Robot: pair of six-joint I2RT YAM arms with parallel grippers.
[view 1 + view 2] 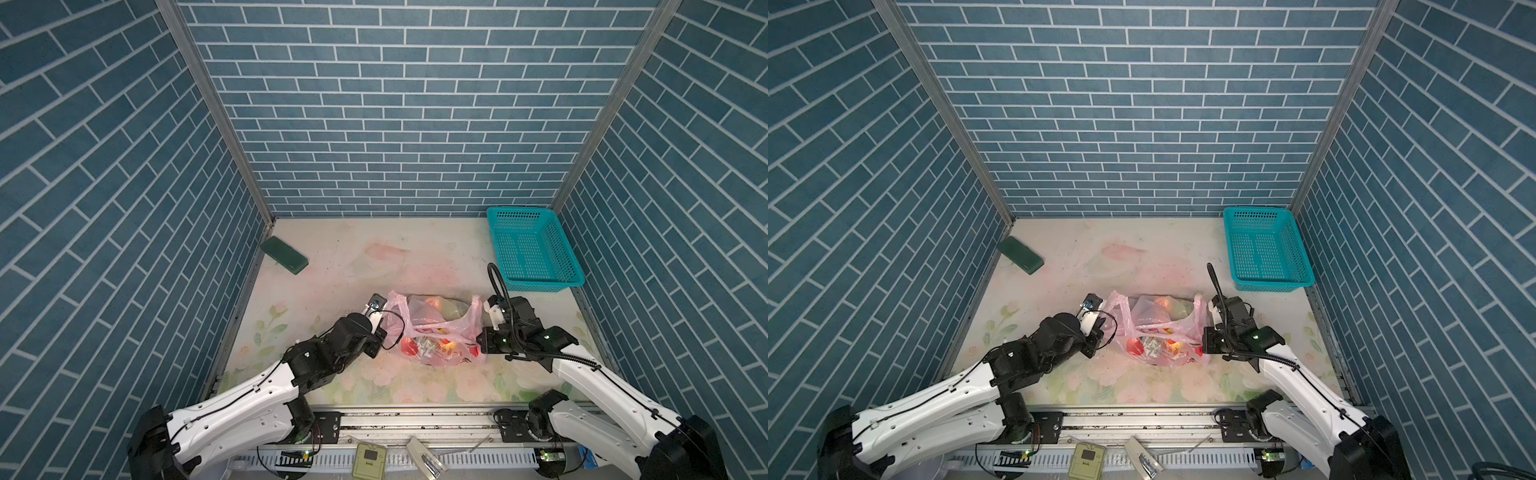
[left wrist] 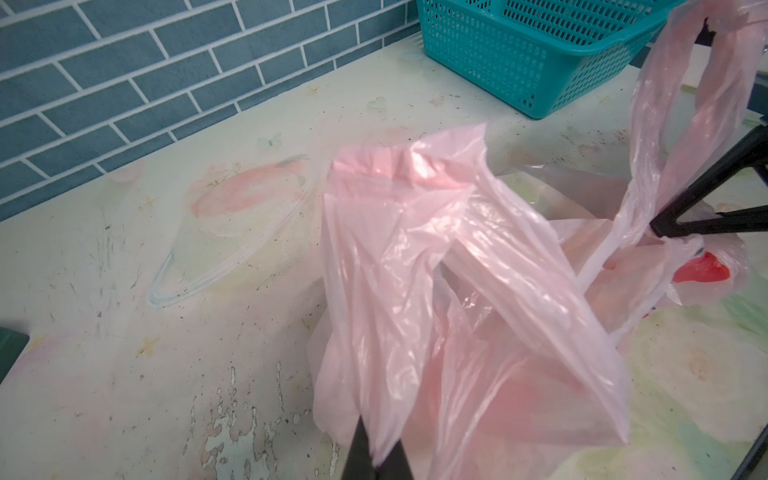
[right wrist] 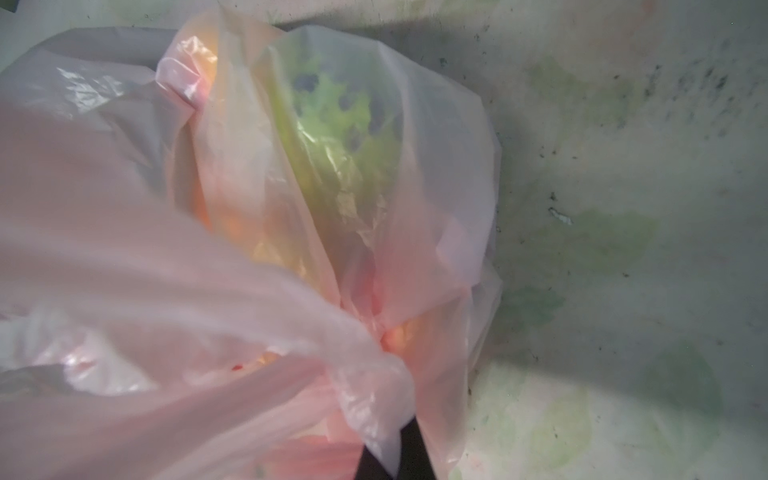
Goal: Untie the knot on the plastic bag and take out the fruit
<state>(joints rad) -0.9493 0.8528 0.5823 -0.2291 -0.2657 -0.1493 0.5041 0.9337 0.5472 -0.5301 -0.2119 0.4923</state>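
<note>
The pink plastic bag (image 1: 446, 359) (image 1: 1167, 357) lies mid-table, its mouth pulled apart between my arms. My left gripper (image 1: 383, 332) (image 2: 376, 461) is shut on the left handle loop (image 1: 395, 309) (image 2: 407, 266). My right gripper (image 1: 480, 337) (image 3: 399, 453) is shut on the right handle loop (image 1: 476, 313), and its black fingers (image 2: 681, 226) pinch that strip in the left wrist view. The knot is out of view; the two loops stand apart. Fruit shows through the film: orange and green (image 1: 436, 305) at the far side, red (image 1: 409, 347) near, light green (image 3: 332, 137) in the right wrist view.
A teal mesh basket (image 1: 534, 249) (image 1: 1264, 249) (image 2: 519, 45) stands at the back right, just beyond the right arm. A dark green block (image 1: 284, 260) lies at the back left by the wall. Blue brick walls close in three sides.
</note>
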